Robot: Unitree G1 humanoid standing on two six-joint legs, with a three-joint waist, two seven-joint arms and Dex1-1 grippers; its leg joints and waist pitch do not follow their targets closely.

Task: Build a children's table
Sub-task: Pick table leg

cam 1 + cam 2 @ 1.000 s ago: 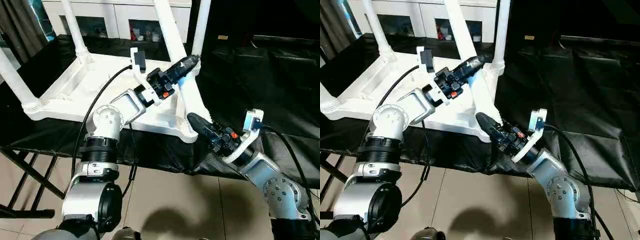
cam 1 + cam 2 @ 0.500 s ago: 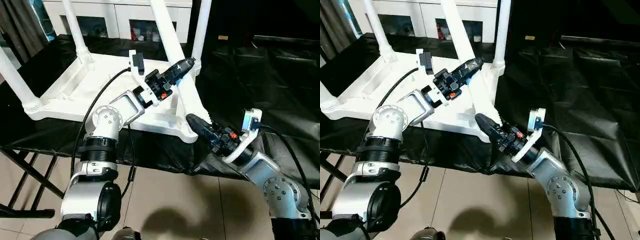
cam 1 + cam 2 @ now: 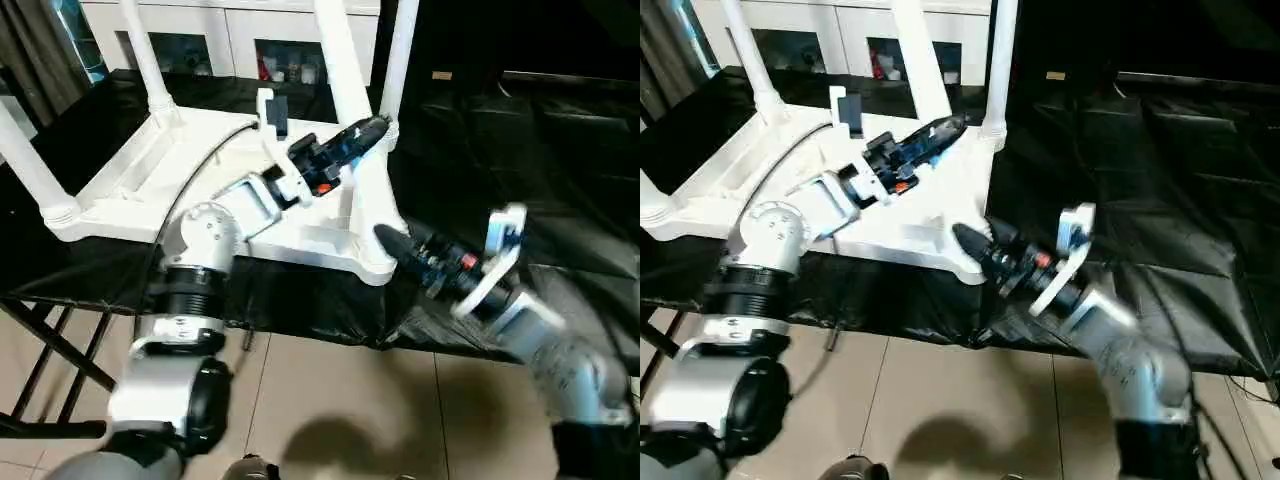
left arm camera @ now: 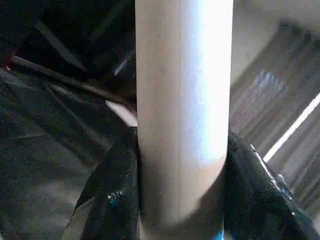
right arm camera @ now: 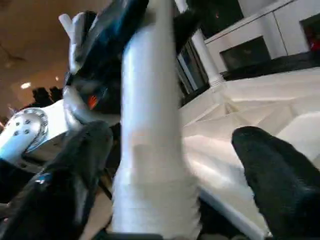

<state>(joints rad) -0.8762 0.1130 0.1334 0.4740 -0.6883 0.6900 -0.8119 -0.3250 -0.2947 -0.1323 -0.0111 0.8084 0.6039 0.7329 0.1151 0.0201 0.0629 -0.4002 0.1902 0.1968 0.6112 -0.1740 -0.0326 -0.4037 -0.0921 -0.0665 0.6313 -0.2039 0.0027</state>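
Black sheeting covers a large work table (image 3: 560, 130), with a white glass-door cabinet (image 3: 220, 40) behind it and pale floor tiles (image 3: 330, 400) in front. On the left part of the sheet lies the children's table (image 3: 180, 170), white plastic, upside down, its ribbed underside facing up and three legs rising from the corner sockets.

From the near left, the silver left arm reaches up and to the right across the overturned top. Its left gripper (image 3: 372, 128) is clamped on the loose fourth leg (image 3: 345, 80), partway up the tube; in the left wrist view the two black fingers (image 4: 112, 195) press against both sides of the white tube.

From the near right, the right arm stretches toward the left and away, low over the sheet's front edge. Its right gripper (image 3: 392, 240) is in the air at the threaded lower end of that same leg, which is not in its socket. In the right wrist view its black fingers (image 5: 75, 170) stand wide apart on either side of the leg's base, clear of the tube.
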